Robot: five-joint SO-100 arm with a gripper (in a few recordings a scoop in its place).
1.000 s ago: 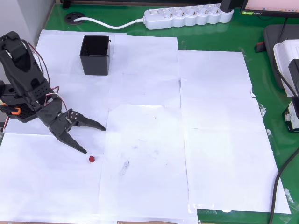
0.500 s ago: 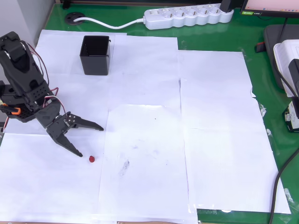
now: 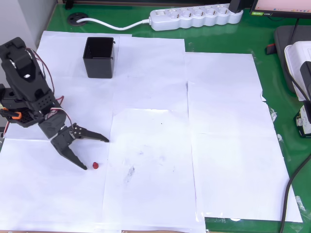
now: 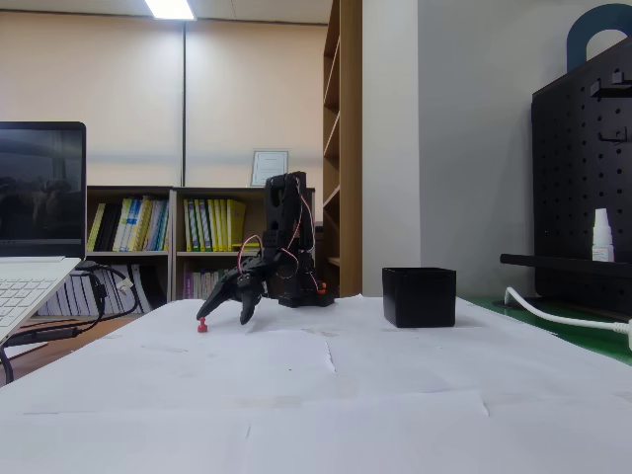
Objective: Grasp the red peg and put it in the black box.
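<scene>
Lying just beside the spread hand's (image 3: 96, 153) lower fingertip, seemingly untouched: red peg (image 3: 95, 165).

Red peg (image 3: 95, 165) just beside gripper (image 3: 96, 153), black box (image 3: 99, 57) well apart.

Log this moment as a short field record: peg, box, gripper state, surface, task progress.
peg: tiny dark-red roundish peg lying on the paper, just right of the lower finger's tip in the overhead view
box: small square black plastic box, upright, open top, far from the peg
gripper: black two-finger gripper, fingers spread open, holding nothing
surface: white paper sheets over a green table
progress: peg not yet grasped
</scene>
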